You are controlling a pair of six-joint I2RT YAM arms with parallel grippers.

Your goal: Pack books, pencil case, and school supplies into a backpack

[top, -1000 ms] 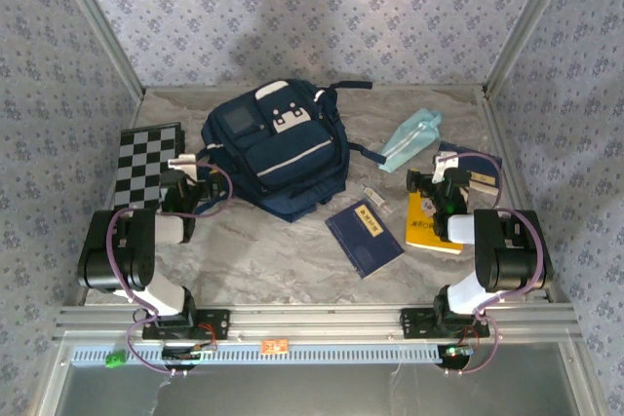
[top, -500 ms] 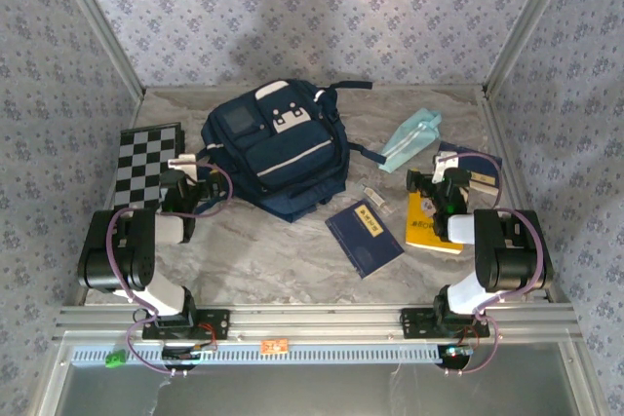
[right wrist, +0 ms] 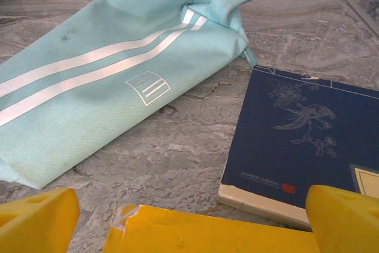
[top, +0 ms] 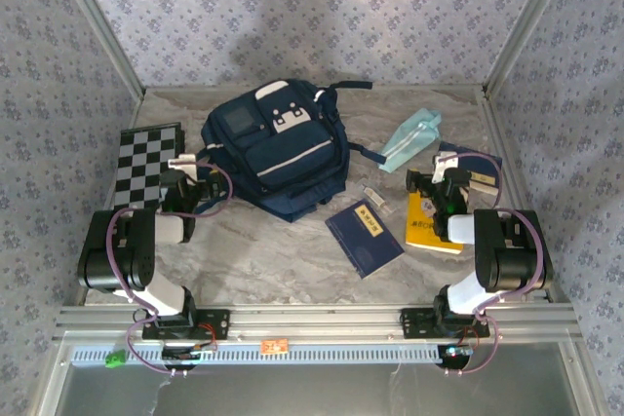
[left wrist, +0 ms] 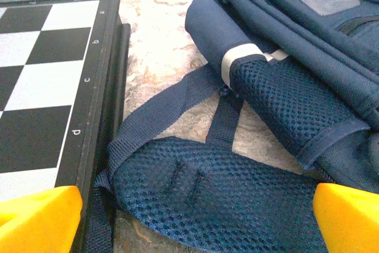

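Top external view, from your side outward: both arms are folded at the near edge of the marble table [top: 253,255]. The left gripper [top: 183,172] is released, its jaws wide apart and holding nothing. The right gripper [top: 449,178] is the same, wide apart and empty.

Nearest to you lies the navy book [top: 364,238] with its small yellow label, flat on the table between the two arms. A little farther, to the right, lies the yellow book [top: 427,224], partly under the right gripper. Just beyond the navy book you find the small clear oblong item [top: 375,199], near the backpack but apart from it. The backpack [top: 278,148] lies in the middle-left, front side up. At its left lies the checkered board [top: 146,163]. Farther right, the mint pencil case [top: 410,138] lies slanted, and the dark purple book [top: 480,165] lies near it, toward the right edge.

Left wrist view: between the yellow fingertips [left wrist: 38,220] you see the padded mesh shoulder strap [left wrist: 219,194] on the table, with the board just beside it at the left. Right wrist view: the edge of the yellow book is close under the fingers. Beyond it are the purple book and the pencil case, their corners just beside each other.
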